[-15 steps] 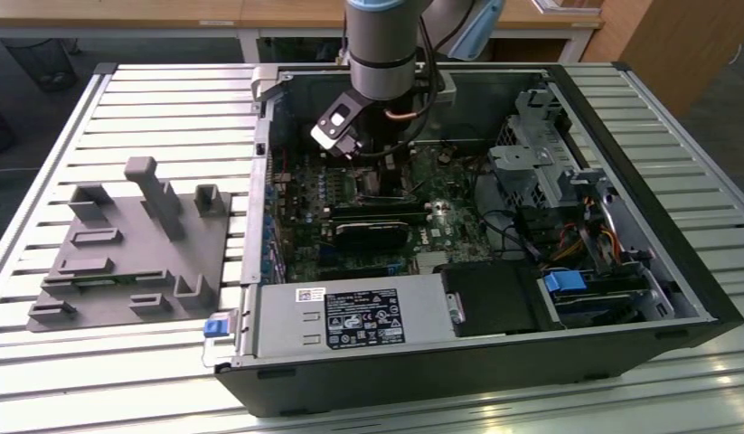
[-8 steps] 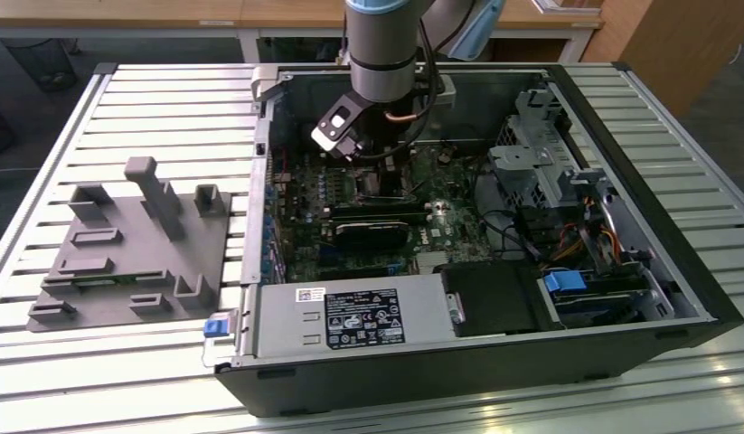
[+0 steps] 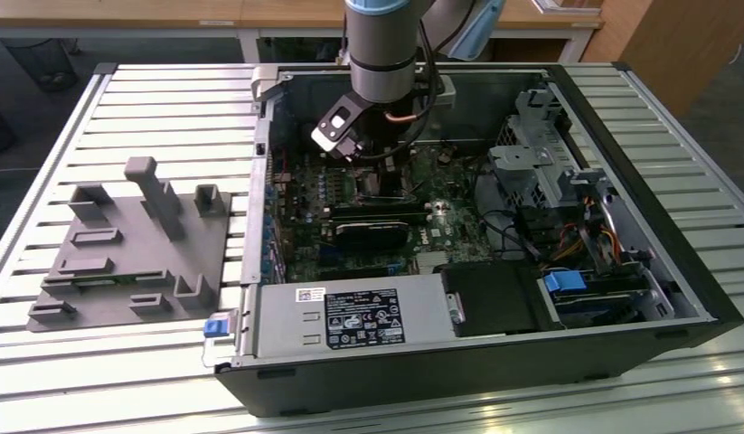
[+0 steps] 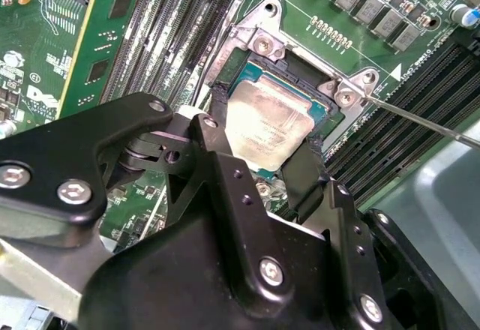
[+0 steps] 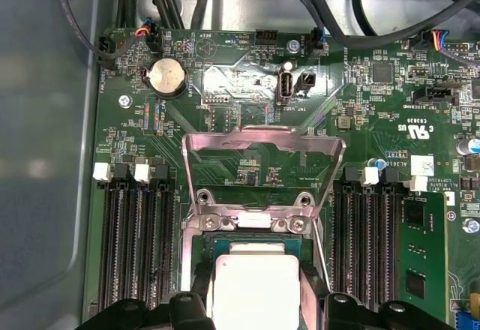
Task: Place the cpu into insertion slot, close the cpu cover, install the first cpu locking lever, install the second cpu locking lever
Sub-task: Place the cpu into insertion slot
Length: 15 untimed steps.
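The cpu [image 4: 266, 124] [image 5: 257, 285] shows its silver-grey top and lies in the insertion slot [image 4: 296, 67] [image 5: 201, 249] on the green board. My gripper [image 4: 262, 157] [image 5: 257, 304] hangs right over it, one black finger [image 4: 214, 146] pressed against each of two opposite chip edges. The cpu cover [image 5: 262, 139] stands swung up behind the slot, so the board shows through its window. A thin metal locking lever [image 4: 424, 122] sticks out from one slot corner. In the exterior view the gripper [image 3: 369, 176] is down inside the computer case.
Long black memory slots [image 5: 139, 247] [image 5: 367, 240] flank the socket, and a green memory stick [image 4: 97, 45] stands in one. The open case [image 3: 661, 226] holds a black heatsink block [image 3: 378, 228], a power supply [image 3: 347, 318] and cables. A grey fixture [image 3: 130, 244] lies at the exterior view's left.
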Motion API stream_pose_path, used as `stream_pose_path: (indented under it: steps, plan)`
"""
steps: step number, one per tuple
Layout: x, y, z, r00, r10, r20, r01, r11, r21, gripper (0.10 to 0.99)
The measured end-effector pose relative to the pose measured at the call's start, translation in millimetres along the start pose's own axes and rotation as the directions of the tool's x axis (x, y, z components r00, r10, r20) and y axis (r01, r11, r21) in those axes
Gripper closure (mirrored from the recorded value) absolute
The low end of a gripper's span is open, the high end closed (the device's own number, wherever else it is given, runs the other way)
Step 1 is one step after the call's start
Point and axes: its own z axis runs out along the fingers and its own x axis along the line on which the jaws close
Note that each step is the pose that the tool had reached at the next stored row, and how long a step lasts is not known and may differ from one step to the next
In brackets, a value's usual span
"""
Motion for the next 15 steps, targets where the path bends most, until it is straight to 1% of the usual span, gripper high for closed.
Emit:
stream_pose_path:
  steps: [3,4,7,14,15]
  plan:
    - [0.0,0.0,0.2,1.0000,0.000,-0.0001,0.000,1.0000,0.000,0.537]
    - [0.0,0.0,0.2,1.0000,0.000,-0.0001,0.000,1.0000,0.000,0.475]
    - [0.8,0.0,0.3,1.0000,0.000,-0.0006,0.000,1.0000,0.000,0.475]
    - [1.3,-0.1,0.8,0.9999,0.004,-0.0147,-0.004,1.0000,0.000,0.475]
    - [1.3,-0.1,0.9,0.9999,0.005,-0.0154,-0.005,1.0000,0.000,0.475]
